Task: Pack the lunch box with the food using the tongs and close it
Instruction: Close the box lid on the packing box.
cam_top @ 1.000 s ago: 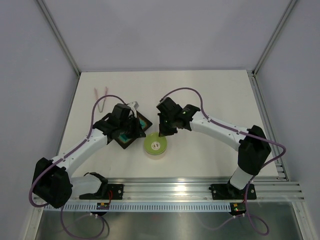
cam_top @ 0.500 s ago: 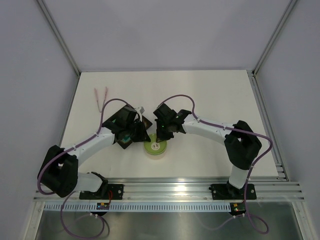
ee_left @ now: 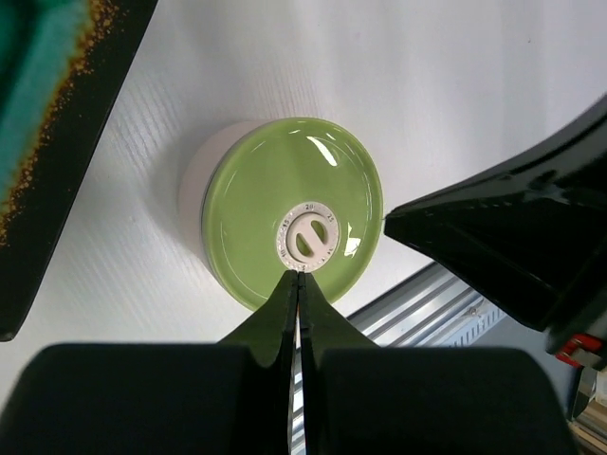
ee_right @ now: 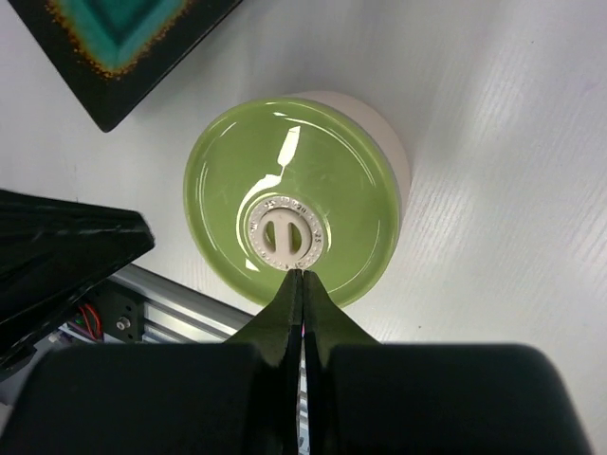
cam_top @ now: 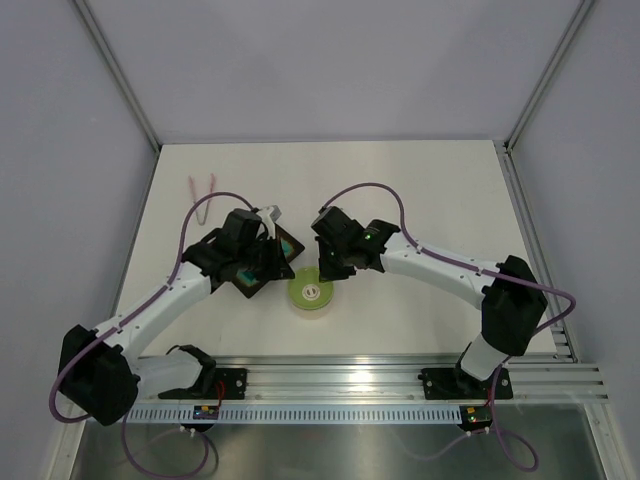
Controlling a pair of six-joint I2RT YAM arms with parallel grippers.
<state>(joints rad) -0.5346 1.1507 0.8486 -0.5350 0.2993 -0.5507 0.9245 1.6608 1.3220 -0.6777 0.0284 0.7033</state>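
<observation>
The lunch box [cam_top: 311, 293] stands near the table's front middle with its lime-green lid [ee_left: 294, 210] sitting on it, a white knob at the lid's centre. The lid [ee_right: 289, 213] hides the inside, and no food shows. My left gripper [cam_top: 283, 268] is shut and empty, its tips [ee_left: 298, 275] hanging over the knob's edge. Opposite it, my right gripper [cam_top: 328, 270] is also shut and empty, its tips [ee_right: 296, 273] above the knob's rim. The pale-pink tongs [cam_top: 200, 197] lie at the back left, away from both grippers.
A square dark tray [cam_top: 250, 283] with a teal inside [ee_right: 123, 38] lies just left of the lunch box, partly under my left arm. The metal rail [cam_top: 350, 375] runs along the table's front edge.
Half a second ago both wrists leaned in closer over the lid; now they have drawn back slightly. The lunch box, lid and tongs have not moved.
</observation>
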